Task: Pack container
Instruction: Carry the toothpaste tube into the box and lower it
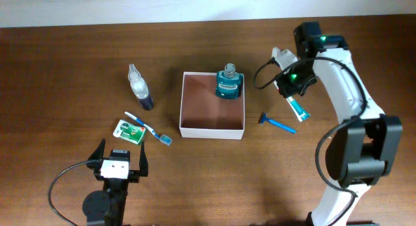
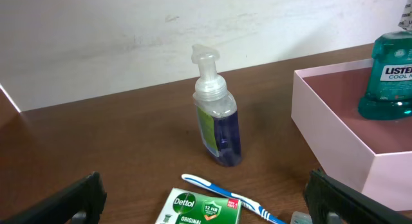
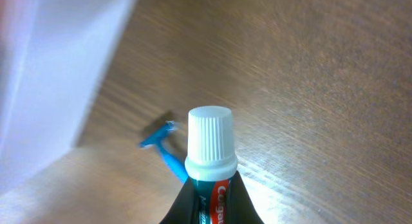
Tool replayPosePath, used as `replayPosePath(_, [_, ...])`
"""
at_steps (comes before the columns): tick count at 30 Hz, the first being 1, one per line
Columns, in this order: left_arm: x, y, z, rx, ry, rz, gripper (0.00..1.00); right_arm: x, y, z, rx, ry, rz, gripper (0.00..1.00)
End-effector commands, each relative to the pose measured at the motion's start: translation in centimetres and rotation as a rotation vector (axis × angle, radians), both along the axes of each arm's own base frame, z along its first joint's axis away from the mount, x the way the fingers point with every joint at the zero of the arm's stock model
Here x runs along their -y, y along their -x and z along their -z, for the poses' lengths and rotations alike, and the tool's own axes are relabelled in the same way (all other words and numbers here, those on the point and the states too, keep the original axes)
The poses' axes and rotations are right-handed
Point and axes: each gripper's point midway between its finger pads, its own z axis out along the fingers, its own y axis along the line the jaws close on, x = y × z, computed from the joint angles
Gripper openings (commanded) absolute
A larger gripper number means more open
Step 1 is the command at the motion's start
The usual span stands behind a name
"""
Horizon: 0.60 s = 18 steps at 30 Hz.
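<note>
Right gripper [image 3: 211,208] grips toothpaste tube [image 3: 210,147], razor [image 1: 279,124] lying just beside.

Dark wooden table [image 1: 65,57] against a white wall [image 2: 96,37]

Your way down into the container [image 1: 201,106] is open; only the Listerine mouthwash bottle [image 1: 228,84] blocks its far right corner.
</note>
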Motion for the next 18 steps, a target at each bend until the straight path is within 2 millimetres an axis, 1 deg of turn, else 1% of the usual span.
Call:
replayPosePath(1, [-0.3, 0.0, 0.3, -0.007, 0.004, -0.014, 0.99, -2.9, 0.3, -3.8, 0.061, -0.106, -0.037, 0.04])
replayPosePath(7, [-0.3, 0.0, 0.3, -0.007, 0.004, -0.014, 0.99, -6.6, 2.8, -5.0, 0.032, -0.116, -0.139, 0.04])
replayPosePath(12, [-0.3, 0.0, 0.3, -0.007, 0.004, -0.014, 0.99, -10.5, 4.7, -5.1, 0.012, -0.115, -0.247, 0.04])
replayPosePath(18, [-0.3, 0.0, 0.3, -0.007, 0.004, -0.014, 0.99, -14.4, 6.6, -5.1, 0.005, -0.116, -0.357, 0.04])
